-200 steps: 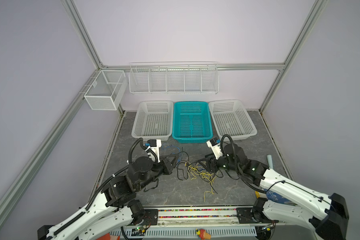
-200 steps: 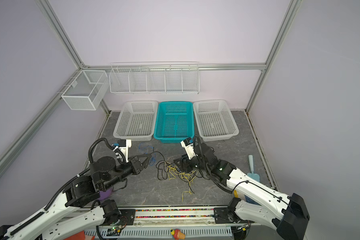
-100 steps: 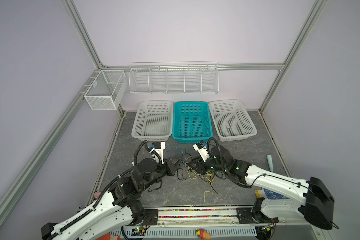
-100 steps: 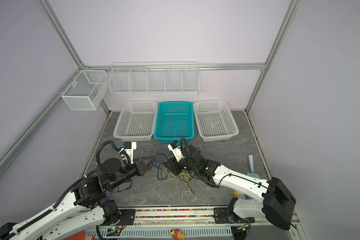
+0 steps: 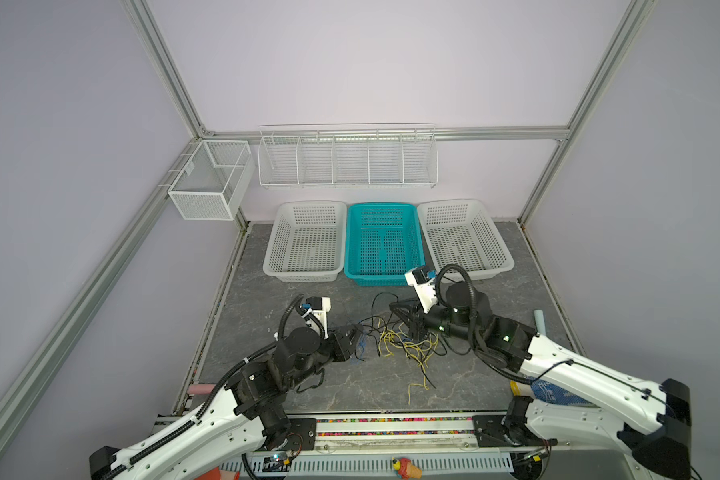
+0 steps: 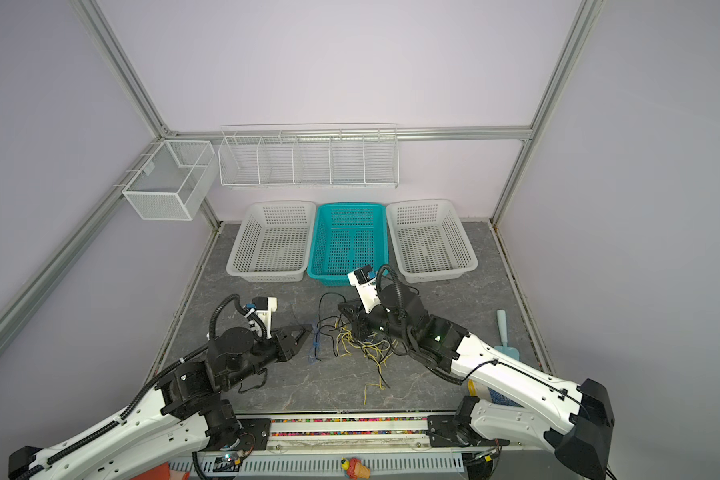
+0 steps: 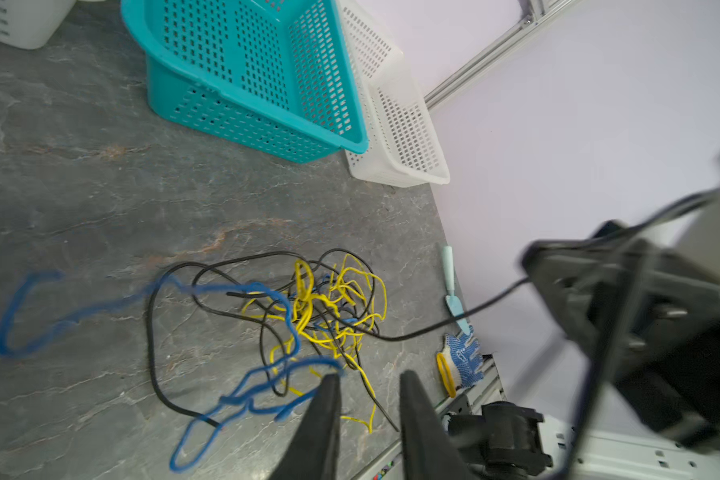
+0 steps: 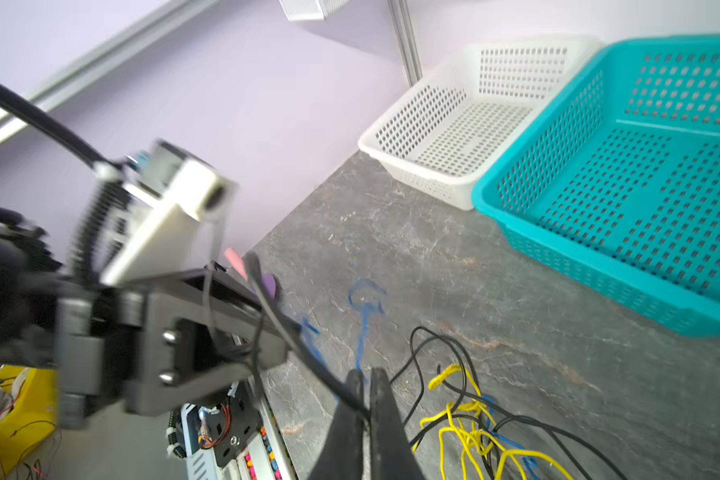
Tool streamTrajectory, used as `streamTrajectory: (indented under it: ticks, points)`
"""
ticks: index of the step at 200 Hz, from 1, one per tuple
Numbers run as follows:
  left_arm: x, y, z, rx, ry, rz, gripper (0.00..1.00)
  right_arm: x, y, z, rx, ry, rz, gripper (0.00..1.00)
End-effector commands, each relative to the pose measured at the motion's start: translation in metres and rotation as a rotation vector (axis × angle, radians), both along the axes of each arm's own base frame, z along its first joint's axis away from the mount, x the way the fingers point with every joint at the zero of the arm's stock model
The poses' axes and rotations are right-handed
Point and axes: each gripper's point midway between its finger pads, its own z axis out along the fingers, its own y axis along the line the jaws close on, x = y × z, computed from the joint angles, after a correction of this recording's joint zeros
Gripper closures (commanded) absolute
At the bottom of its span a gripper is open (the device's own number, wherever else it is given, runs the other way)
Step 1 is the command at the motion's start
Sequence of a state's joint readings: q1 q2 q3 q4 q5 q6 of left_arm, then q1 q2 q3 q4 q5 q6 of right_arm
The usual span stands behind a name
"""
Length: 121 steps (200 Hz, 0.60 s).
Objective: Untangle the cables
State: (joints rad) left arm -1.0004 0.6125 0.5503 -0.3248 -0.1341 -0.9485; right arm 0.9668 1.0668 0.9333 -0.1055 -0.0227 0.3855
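The cables (image 5: 408, 340) (image 6: 362, 343) lie in a yellow, black and blue tangle on the grey floor, mid-front in both top views. A blue cable (image 7: 242, 399) trails out beside my left gripper (image 7: 371, 376) (image 5: 356, 332). That gripper is open, with nothing between its fingers. My right gripper (image 8: 366, 372) (image 5: 393, 307) is shut on a black cable (image 8: 292, 332). That cable runs slack from the tangle up to the jaws (image 7: 454, 320). The right gripper hangs over the tangle's far side.
Behind the tangle stand a white basket (image 5: 310, 204), a teal basket (image 5: 381, 206) and another white basket (image 5: 454, 203). A wire rack (image 5: 346, 156) and mesh box (image 5: 208, 178) hang on the walls. A light-blue trowel (image 5: 540, 322) lies right, a glove (image 7: 462, 357) near the front rail.
My right gripper reached left, shut on the black cable and drew back right with it. My left gripper opened and let the blue cable drop.
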Motion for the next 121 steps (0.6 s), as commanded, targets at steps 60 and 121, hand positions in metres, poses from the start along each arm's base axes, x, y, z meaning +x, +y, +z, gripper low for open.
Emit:
streamTrajectory:
  ticks: [60,121]
  points:
    - [0.005,-0.005,-0.038,0.033,0.05,0.018,0.56,-0.008,-0.02,0.076,0.014,-0.1,-0.013,0.94]
    - [0.007,-0.02,-0.049,0.002,0.062,-0.012,0.41,-0.006,-0.024,0.116,0.004,-0.144,-0.025,0.94]
